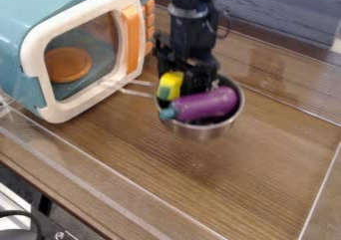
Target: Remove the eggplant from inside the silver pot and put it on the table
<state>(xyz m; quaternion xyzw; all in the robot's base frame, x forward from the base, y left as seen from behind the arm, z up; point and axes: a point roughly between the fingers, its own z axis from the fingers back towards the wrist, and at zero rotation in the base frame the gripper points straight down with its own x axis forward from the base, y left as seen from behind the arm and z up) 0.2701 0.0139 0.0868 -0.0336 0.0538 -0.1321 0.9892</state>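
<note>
My gripper [184, 85] points straight down into the left side of the silver pot [224, 122]. Its black fingers are closed around the left rim of the pot. An upright yellow toy piece [170, 86] is wedged beside the left finger. The eggplant lies across the pot, its blue-green cap [166, 113] poking out over the left rim. The pot hangs tilted just above the table [253, 184], lifted along with the grip. Its wire handle [128, 90] sticks out to the left. The exact contact inside the pot is hidden.
A teal-and-white toy microwave [60, 45] stands at the left, its closed door [131, 35] close to my gripper. An orange piece [67, 61] sits inside it. Clear glossy edging [320, 199] borders the table at the right and front.
</note>
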